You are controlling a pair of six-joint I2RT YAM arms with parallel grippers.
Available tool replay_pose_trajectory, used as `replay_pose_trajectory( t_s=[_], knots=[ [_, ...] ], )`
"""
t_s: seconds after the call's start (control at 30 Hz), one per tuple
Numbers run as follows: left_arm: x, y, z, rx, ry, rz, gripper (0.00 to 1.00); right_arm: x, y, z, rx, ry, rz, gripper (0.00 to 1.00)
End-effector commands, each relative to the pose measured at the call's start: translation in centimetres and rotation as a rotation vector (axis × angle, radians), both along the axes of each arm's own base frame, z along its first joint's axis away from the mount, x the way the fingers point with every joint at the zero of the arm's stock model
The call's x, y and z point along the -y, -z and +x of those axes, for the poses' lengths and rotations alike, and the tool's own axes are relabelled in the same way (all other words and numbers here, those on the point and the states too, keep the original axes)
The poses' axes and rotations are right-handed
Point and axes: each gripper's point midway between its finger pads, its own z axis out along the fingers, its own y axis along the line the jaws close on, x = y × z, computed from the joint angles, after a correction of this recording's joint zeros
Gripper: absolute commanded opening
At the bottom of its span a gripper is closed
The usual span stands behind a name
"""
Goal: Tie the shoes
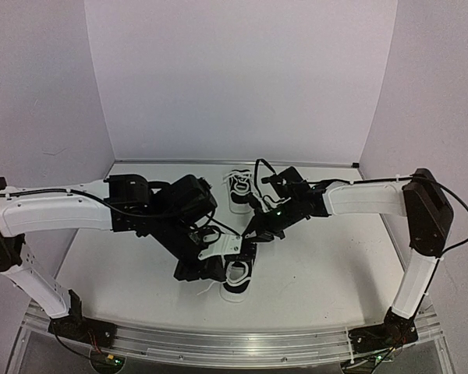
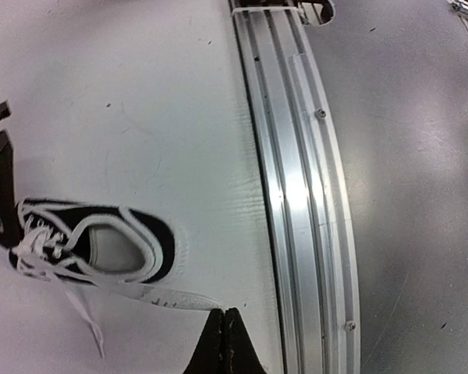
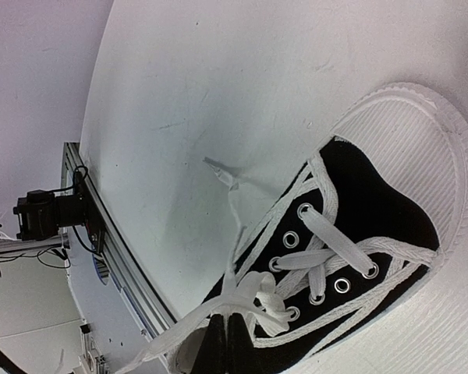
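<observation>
One black sneaker with a white toe cap (image 1: 237, 279) lies near the table's front, between both grippers. It also shows in the left wrist view (image 2: 101, 249) and the right wrist view (image 3: 374, 234). The second sneaker (image 1: 238, 191) stands at the back centre. My left gripper (image 1: 207, 276) (image 2: 225, 313) is shut on the end of a white lace (image 2: 164, 294) that runs from the near shoe. My right gripper (image 1: 251, 238) (image 3: 228, 321) is shut on the bunched white lace (image 3: 257, 292) at the top eyelets. A loose lace tip (image 3: 218, 170) lies on the table.
The aluminium rail at the table's near edge (image 2: 304, 195) runs just beyond my left fingertips, and it also shows in the right wrist view (image 3: 117, 257). White walls enclose the back and sides (image 1: 234, 78). Both arms crowd the table's middle.
</observation>
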Motion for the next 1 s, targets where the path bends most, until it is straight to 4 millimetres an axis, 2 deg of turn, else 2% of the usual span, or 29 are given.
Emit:
replay_pose_trajectory(
  t_s=[0.0, 0.07, 0.13, 0.23, 0.3, 0.43, 0.5, 0.6, 0.67, 0.83, 0.9, 0.97],
  knots=[
    [5.5, -1.4, -2.4, -0.019, 0.189, -0.138, 0.00, -0.6, -0.9, 0.8, 0.038, -0.022, 0.025, 0.00],
    [7.3, -0.9, -2.6, -0.024, 0.248, -0.157, 0.00, -0.7, -1.3, 0.7, 0.046, -0.033, 0.033, 0.00],
    [8.5, 0.8, -2.5, -0.033, 0.285, -0.132, 0.00, -0.6, -1.6, 0.7, 0.058, -0.039, 0.039, 0.00],
    [9.1, 2.6, -1.8, -0.043, 0.300, -0.090, 0.00, -0.4, -2.2, 0.7, 0.073, -0.036, 0.045, 0.00],
    [9.3, 3.5, -2.0, -0.063, 0.312, -0.085, 0.00, -0.2, -2.2, 0.7, 0.074, -0.036, 0.043, 0.00],
    [10.0, 4.4, -4.2, -0.149, 0.401, -0.095, 0.00, -0.1, -1.8, 0.5, 0.068, -0.053, 0.046, 0.00],
    [10.4, 5.9, -5.3, -0.159, 0.448, -0.050, 0.00, -0.1, -1.9, 0.5, 0.073, -0.058, 0.051, 0.00],
    [11.0, 7.7, -5.8, -0.144, 0.487, -0.004, 0.00, -0.2, -2.4, 0.4, 0.082, -0.070, 0.062, 0.00],
    [11.8, 8.2, -5.3, -0.109, 0.484, -0.021, 0.00, -0.3, -2.7, 0.3, 0.085, -0.076, 0.068, 0.00],
    [15.3, 7.1, -2.7, 0.045, 0.409, -0.161, 0.00, -0.3, -2.8, -0.1, 0.082, -0.094, 0.079, 0.00],
    [16.3, 7.3, -1.2, 0.115, 0.352, -0.175, 0.06, -0.3, -2.7, -0.2, 0.078, -0.100, 0.080, 0.00],
    [16.9, 7.0, -0.1, 0.166, 0.310, -0.192, 0.21, -0.3, -2.6, -0.3, 0.077, -0.102, 0.082, 0.00]
  ],
)
